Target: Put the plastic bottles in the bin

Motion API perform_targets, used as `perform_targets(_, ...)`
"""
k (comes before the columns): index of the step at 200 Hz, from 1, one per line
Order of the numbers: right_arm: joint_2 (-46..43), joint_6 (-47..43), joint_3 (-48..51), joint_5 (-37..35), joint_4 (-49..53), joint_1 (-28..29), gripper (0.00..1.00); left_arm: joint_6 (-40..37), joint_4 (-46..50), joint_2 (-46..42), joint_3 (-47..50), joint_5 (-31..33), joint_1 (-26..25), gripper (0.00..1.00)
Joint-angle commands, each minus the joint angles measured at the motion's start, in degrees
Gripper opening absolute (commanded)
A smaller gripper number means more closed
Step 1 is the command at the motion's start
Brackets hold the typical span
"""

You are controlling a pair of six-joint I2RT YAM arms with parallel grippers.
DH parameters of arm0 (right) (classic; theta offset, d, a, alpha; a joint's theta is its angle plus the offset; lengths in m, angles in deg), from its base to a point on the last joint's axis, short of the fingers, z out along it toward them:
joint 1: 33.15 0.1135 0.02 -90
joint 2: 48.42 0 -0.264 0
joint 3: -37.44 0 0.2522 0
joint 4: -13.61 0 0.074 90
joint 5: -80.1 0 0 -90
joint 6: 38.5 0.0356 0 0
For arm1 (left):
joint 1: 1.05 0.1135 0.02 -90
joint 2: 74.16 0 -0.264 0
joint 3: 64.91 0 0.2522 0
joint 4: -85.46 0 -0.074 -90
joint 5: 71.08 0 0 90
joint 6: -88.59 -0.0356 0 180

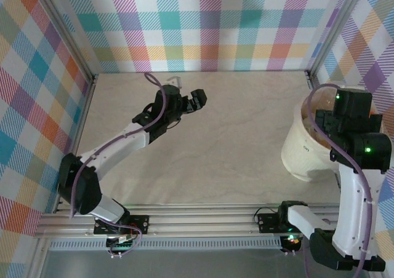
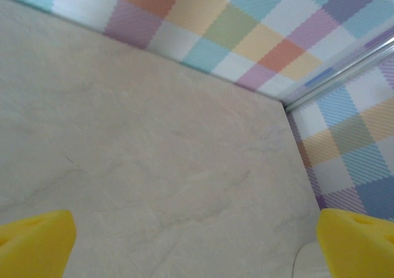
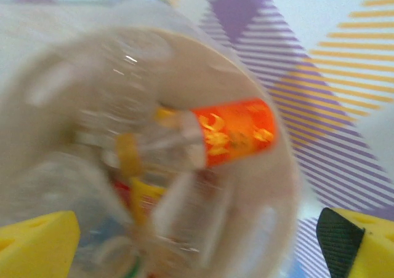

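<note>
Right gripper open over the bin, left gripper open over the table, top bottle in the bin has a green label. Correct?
No: the bottle has an orange label, as the right wrist view shows. The rest holds: right gripper open over the bin, left gripper open over the table.

We see a pale beige tabletop (image 1: pixel 234 142), matte, with faint marble-like veining and soft, even light. Three walls box it in: back wall (image 1: pixel 203 26), left wall (image 1: pixel 31 106), right wall (image 1: pixel 369 50). All are pastel plaid in teal, orange, purple, yellow and pink on white. Aluminium posts (image 1: pixel 64 35) run up the two far corners. Slotted aluminium rails (image 1: pixel 203 219) span the near edge, with a grey sheet (image 1: pixel 203 262) just below. In the left wrist view the same veined surface meets the plaid at a corner post (image 2: pixel 345 75).
</note>
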Motion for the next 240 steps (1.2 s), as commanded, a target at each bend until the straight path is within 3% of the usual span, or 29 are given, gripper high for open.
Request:
perform_targets(1, -1.7, 3.9, 1.6, 22.8, -10.3, 0.5, 1.0, -3.7, 3.0, -5.1, 1.9, 6.6, 1.0, 1.0)
perform_targets(40, 0.8, 10.8, 13.2, 60.4, -32.7, 2.4, 1.0, -5.7, 10.9, -12.3, 4.9, 18.3, 2.5, 1.0)
perform_targets(61, 2.8, 12.4, 20.7, 68.7, -45.5, 8.5, 1.0, -5.7, 16.8, -17.2, 7.9, 26.9, 3.3, 1.0)
perform_targets(90, 8.4, 7.1, 25.0, 65.9, -47.6, 15.5, 1.0, -5.2, 21.9, -22.5, 13.2, 35.7, 6.2, 1.0)
perform_targets(132, 14.5, 11.1, 39.3, 48.1, -60.6, 15.7, 1.0, -7.2, 21.5, -23.6, 21.6, 43.7, 11.7, 1.0)
perform_targets(151, 18.1, 8.7, 43.1, 42.9, -64.6, 15.5, 1.0, -8.5, 17.5, -22.1, 25.4, 43.3, 14.7, 1.0)
perform_targets(188, 25.1, 6.1, 45.2, 39.9, -68.5, 13.8, 1.0, -11.2, 9.4, -14.4, 28.3, 41.8, 20.3, 1.0)
perform_targets(215, 27.4, 4.8, 46.7, 37.3, -71.2, 11.8, 1.0, -15.2, 4.1, -7.2, 28.4, 35.3, 23.9, 1.0)
perform_targets(240, 29.4, 4.7, 48.9, 34.1, -74.4, 8.2, 1.0, -21.6, -9.1, -2.7, 31.3, 30.1, 25.3, 1.0)
